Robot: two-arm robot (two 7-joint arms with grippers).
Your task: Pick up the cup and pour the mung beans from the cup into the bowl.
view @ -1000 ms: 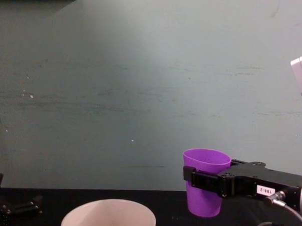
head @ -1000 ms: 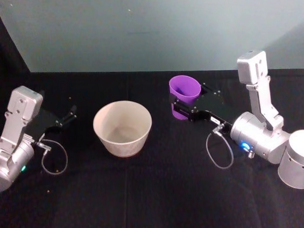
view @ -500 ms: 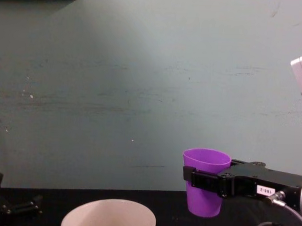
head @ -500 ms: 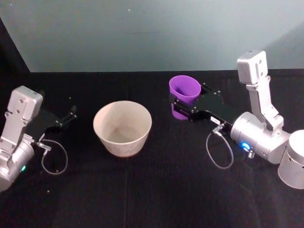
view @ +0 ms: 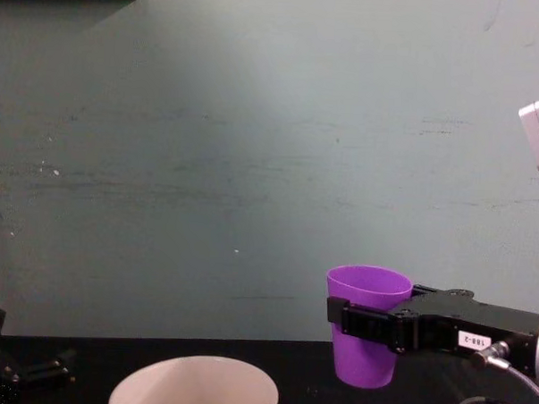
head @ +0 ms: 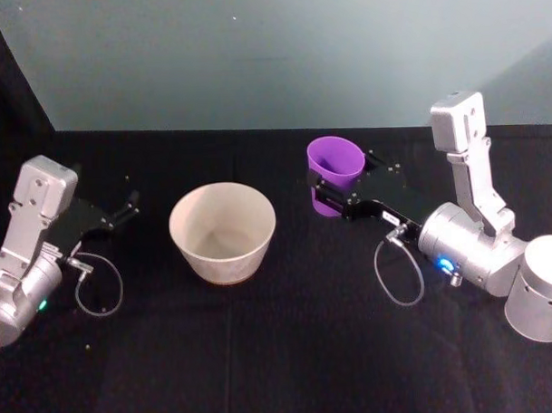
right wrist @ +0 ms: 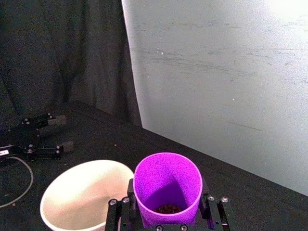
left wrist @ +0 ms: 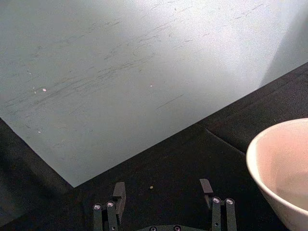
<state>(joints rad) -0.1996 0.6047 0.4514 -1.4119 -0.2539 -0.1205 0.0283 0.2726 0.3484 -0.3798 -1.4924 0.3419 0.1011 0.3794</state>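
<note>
My right gripper [head: 340,175] is shut on the purple cup [head: 334,166] and holds it upright just above the black table, to the right of the cream bowl [head: 222,228]. In the right wrist view, dark mung beans [right wrist: 167,208] lie at the bottom of the cup [right wrist: 167,183], with the bowl [right wrist: 82,192] beside it looking bare inside. From the chest, the cup [view: 365,322] hangs in the right gripper [view: 372,307], higher than the bowl's rim [view: 195,370]. My left gripper [head: 129,205] is held open above the table left of the bowl, holding nothing.
A black cloth [head: 281,351] covers the table, with a pale green wall [head: 271,53] behind it. Loose cables loop beside each arm [head: 398,275]. A dark curtain [right wrist: 57,57] hangs at the far left.
The left gripper has not moved. The cup and right gripper stay where they were.
</note>
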